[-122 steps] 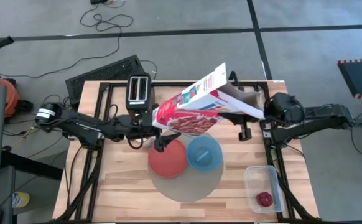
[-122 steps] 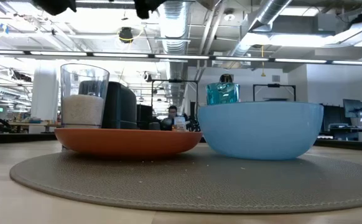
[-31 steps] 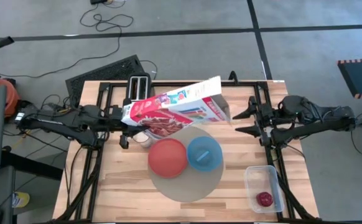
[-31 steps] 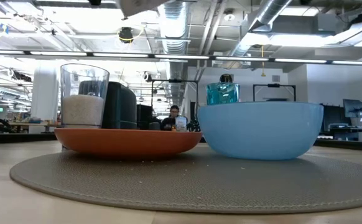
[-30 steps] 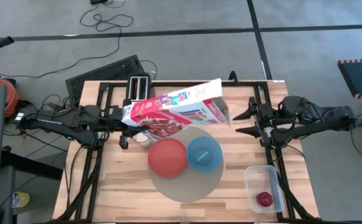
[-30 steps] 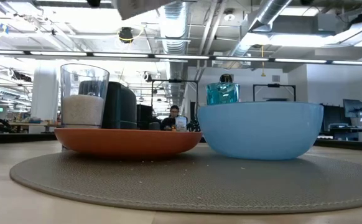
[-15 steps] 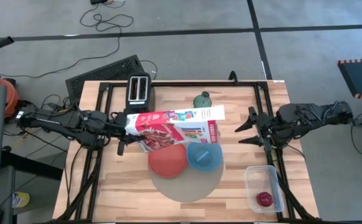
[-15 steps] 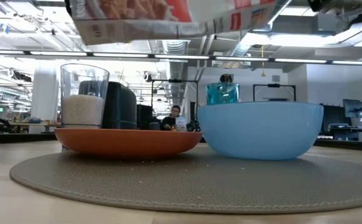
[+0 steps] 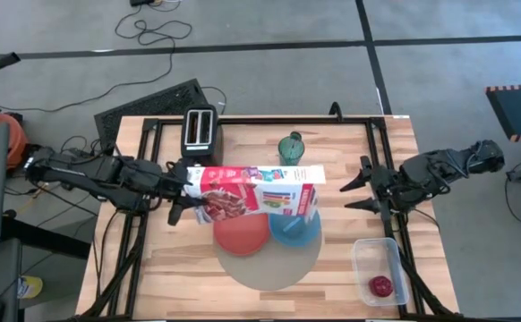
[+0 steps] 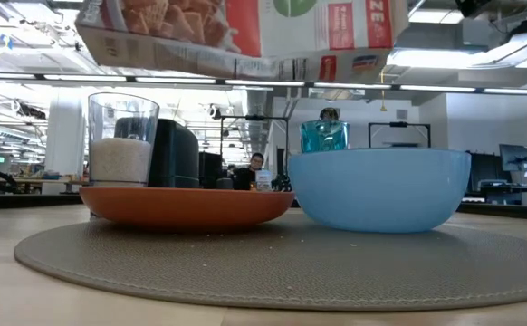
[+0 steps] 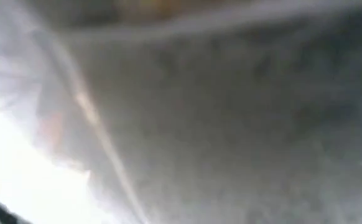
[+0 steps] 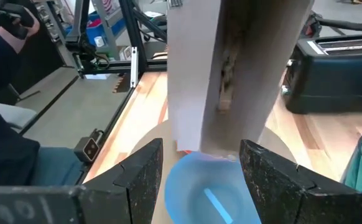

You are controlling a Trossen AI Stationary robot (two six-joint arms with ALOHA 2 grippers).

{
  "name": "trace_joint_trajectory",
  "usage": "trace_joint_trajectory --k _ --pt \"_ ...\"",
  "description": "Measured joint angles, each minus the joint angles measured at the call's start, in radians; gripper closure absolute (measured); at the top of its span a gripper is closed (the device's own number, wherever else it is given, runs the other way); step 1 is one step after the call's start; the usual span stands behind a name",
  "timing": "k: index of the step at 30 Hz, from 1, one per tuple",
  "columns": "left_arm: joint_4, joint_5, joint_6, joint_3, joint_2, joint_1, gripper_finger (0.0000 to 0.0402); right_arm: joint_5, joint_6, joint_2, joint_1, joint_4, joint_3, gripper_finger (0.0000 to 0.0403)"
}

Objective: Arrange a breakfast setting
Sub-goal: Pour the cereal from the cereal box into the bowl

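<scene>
My left gripper [image 9: 187, 190] is shut on the red-and-white cereal box [image 9: 256, 190], which lies about level in the air over the red-orange plate [image 9: 241, 237] and blue bowl [image 9: 294, 233]. Both dishes rest on the round grey-beige mat [image 9: 269, 266]. The box's open end [image 12: 231, 74] hangs above the bowl [image 12: 209, 190]. A small clear glass [image 10: 123, 136] stands behind the plate [image 10: 186, 205]. The teal tumbler [image 9: 290, 146] stands farther back. My right gripper [image 9: 354, 190] is open and empty, right of the box. A small red fruit [image 9: 381, 285] lies in a clear tub. My left gripper holds the cereal box by its left end [image 9: 196, 188], the end away from the opening, pinched between the two fingers. The fingers come about level from the table's left, along the box. The box is lifted clear and lies nearly level, its open end over the bowl.
A black toaster [image 9: 198, 131] stands at the far edge, left of the tumbler. The clear tub [image 9: 377, 268] sits at the near right corner. Bare wood lies left of the mat and along the near edge.
My left gripper has carried the cereal box toward the near edge and down, and the box has swung from slanting to about level over the plate and bowl. The tumbler now shows behind it. My right gripper has drifted slightly toward the near edge and has opened.
</scene>
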Motion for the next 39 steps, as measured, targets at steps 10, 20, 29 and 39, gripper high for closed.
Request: trace_joint_trajectory --k 10,20,29,39 --pt "-0.168 -0.013 -0.032 0.149 0.088 -0.015 0.0264 0.000 -0.002 0.000 -0.003 -0.013 0.000 0.0163" --pt "-0.230 0.011 -0.065 0.157 0.147 -0.015 0.0264 0.004 0.002 0.000 -0.003 -0.038 0.000 0.0163" --pt "-0.250 0.039 -0.092 0.172 0.147 -0.015 0.0264 0.022 0.007 0.000 -0.003 -0.045 0.000 0.0163" --pt "-0.396 0.046 -0.091 0.300 0.251 -0.015 0.0264 0.022 0.016 0.000 -0.003 -0.045 0.000 0.0163"
